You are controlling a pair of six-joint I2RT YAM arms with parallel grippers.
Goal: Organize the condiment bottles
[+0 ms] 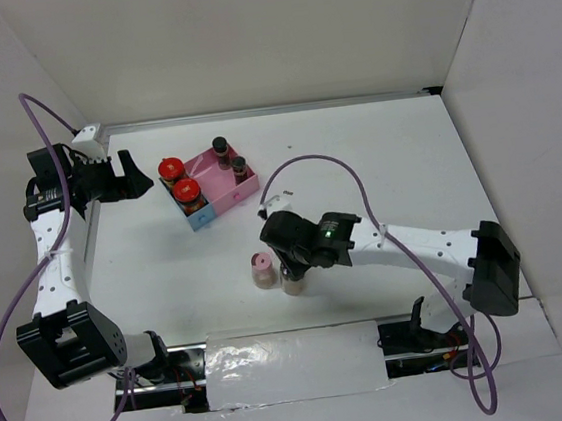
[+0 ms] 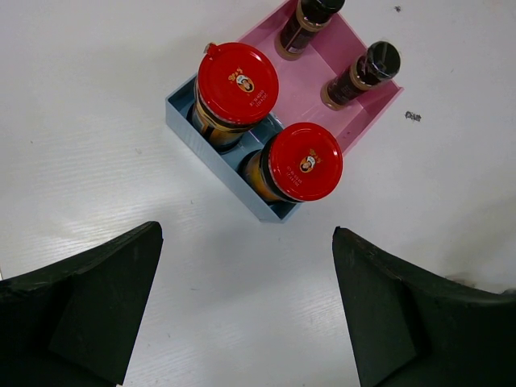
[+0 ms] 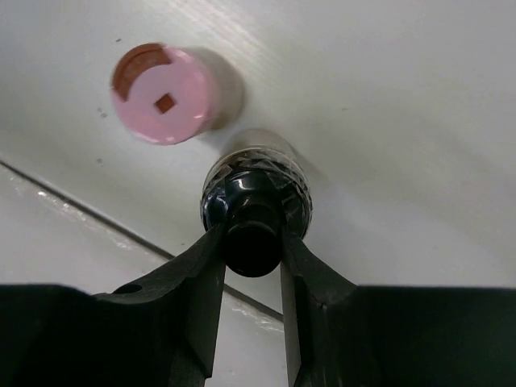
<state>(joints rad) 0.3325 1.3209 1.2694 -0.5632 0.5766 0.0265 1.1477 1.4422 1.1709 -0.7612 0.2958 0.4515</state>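
At the right pincer (image 3: 252, 240): jaws pressed together on the black cap of a slim dark bottle (image 3: 256, 189), one finger on each side of the cap, viewed at a slant from above by the wrist camera. Bottle upright on the white desk (image 1: 374, 140), well apart from the pink-and-blue tray (image 1: 219, 180), out on the tray's side toward the arm bases.

Just beside that bottle, off the tray on the same side and slightly nearer to it: the pink-capped jar (image 3: 165, 94), upright, with a small square hole in the cap and a brown opening at its edge. Touching the bottle or not: cannot tell.

At the left pincer (image 2: 246, 242): jaws spread wide apart, gripping nothing, held above bare desk near the tray's blue end, pointing toward the tray.

Inside the tray's blue compartment: two red-lidded jars (image 2: 238, 81), upright, side by side, close together along the compartment's length.

Inside the tray's pink compartment: two black-capped bottles (image 2: 367, 71), slim and dark, upright, apart from each other, one at the corner farthest from the blue end, the other along the pink side wall, bare pink floor around them.
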